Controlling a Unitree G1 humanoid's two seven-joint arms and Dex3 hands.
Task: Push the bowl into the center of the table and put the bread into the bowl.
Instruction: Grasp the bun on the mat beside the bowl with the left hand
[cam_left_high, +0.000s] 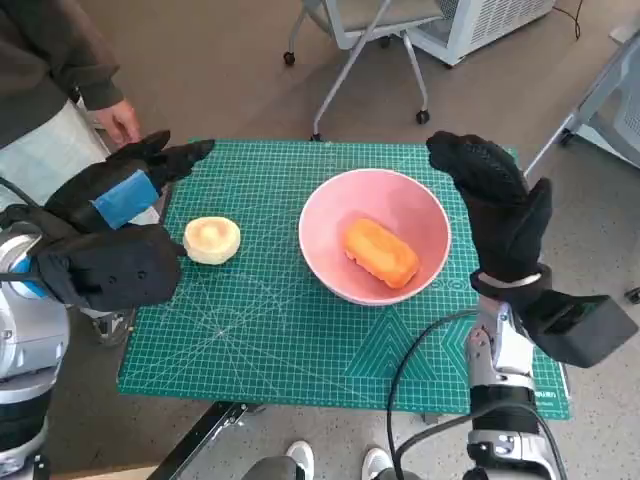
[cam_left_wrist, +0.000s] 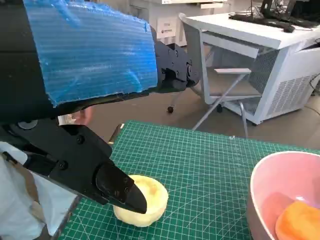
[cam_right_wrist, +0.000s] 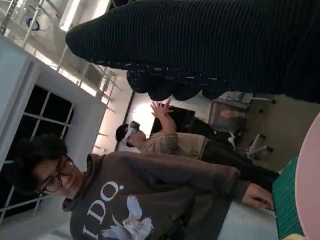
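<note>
You've got a pink bowl (cam_left_high: 375, 236) w/ orange bread (cam_left_high: 381, 252) inside, on a green cutting mat (cam_left_high: 280, 340) w/ pale grid lines. Pale yellow round bun (cam_left_high: 212, 240) beside it. Left hand (cam_left_high: 115, 235): black, blue tape. Right hand (cam_left_high: 497, 205): black knit glove.

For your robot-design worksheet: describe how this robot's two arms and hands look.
The left hand is black with blue tape across its back, on a pale silver forearm. The right hand wears a black knitted glove; its pale forearm carries a black housing and a looping black cable.
</note>
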